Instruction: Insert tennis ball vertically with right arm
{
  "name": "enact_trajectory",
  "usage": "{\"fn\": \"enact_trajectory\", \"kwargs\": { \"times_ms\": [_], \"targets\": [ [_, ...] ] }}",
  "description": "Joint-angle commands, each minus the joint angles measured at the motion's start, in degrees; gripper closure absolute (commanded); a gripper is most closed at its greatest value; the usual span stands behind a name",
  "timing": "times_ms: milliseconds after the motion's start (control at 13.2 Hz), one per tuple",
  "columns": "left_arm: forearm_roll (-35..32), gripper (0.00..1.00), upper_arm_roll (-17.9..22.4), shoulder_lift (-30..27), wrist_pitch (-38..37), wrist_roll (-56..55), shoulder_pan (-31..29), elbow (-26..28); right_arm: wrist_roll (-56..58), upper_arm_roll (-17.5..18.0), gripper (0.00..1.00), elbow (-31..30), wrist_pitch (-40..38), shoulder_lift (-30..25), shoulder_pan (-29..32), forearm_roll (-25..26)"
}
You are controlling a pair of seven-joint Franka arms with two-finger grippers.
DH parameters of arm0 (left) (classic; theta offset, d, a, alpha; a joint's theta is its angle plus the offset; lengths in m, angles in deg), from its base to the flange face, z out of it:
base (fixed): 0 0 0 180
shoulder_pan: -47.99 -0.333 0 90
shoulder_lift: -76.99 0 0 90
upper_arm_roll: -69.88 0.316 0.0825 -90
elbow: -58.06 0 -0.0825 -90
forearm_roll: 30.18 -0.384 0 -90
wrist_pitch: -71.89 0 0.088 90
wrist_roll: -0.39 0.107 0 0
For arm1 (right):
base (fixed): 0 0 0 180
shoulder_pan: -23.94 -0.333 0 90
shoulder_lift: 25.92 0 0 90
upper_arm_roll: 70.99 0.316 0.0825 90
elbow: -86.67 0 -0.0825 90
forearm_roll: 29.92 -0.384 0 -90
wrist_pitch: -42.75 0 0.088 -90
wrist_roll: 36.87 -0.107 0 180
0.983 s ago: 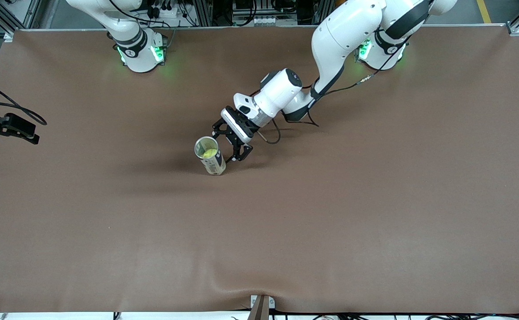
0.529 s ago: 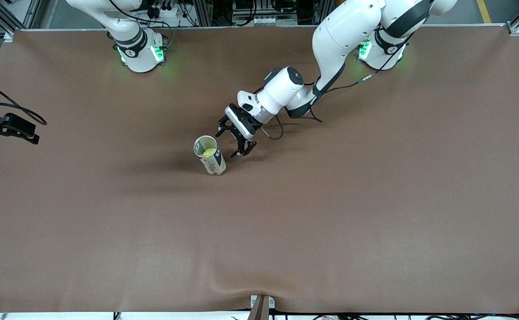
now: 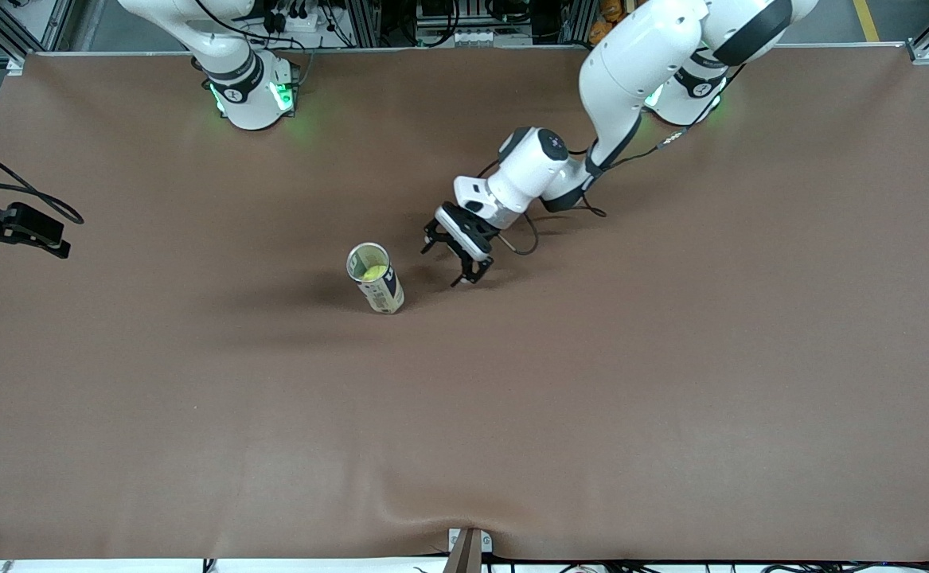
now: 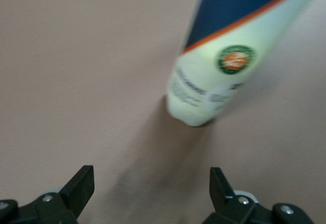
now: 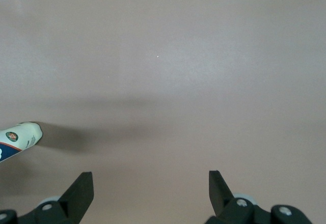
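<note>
I have the tennis ball [image 3: 371, 272] sitting inside the open-topped ball can [image 3: 376, 278], which stands upright on the brown table mat [image 3: 671, 382] nearer the right arm's base than the left arm's and somewhat nearer the front camera than both; only a yellow-green patch of the ball shows through the can's mouth, so I cannot tell how deep it sits. In the left wrist view the can [image 4: 229, 56] is cut off above its lower part, showing a pale green base, an orange stripe, dark blue above and a round green-and-orange emblem; its small print is unreadable to me. The left gripper [image 3: 457, 255] hangs low over the mat just beside the can toward the left arm's end, apart from it, with jaws spread wide and nothing between them. The right gripper [image 5: 151, 188] shows in its own wrist view, released and empty over bare mat, with just the can's base [image 5: 18, 138] at the frame edge; in the front view the right arm [image 3: 225, 48] is visible at its base and gripper, the part between running out of frame. Open mat surrounds the can on every side, with plenty of room toward the front edge.
</note>
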Motion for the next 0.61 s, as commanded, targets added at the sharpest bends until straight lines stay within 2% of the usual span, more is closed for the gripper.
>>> {"fn": "enact_trajectory", "kwargs": {
  "times_ms": [0,303,529],
  "targets": [
    [-1.28,0.00,-0.62,-2.23,-0.94,-2.51,-3.31,1.99,0.04,0.53,0.00,1.60,-0.72,0.75,0.55,0.94],
    [-1.28,0.00,-0.53,-2.31,-3.57,-2.87,-6.39,-1.69,0.04,0.53,0.00,1.60,-0.72,0.75,0.55,0.94],
    [-1.28,0.00,-0.35,-2.23,-11.90,-3.04,-8.32,-7.22,0.04,0.53,0.00,1.60,-0.72,0.75,0.55,0.94]
  ]
}}
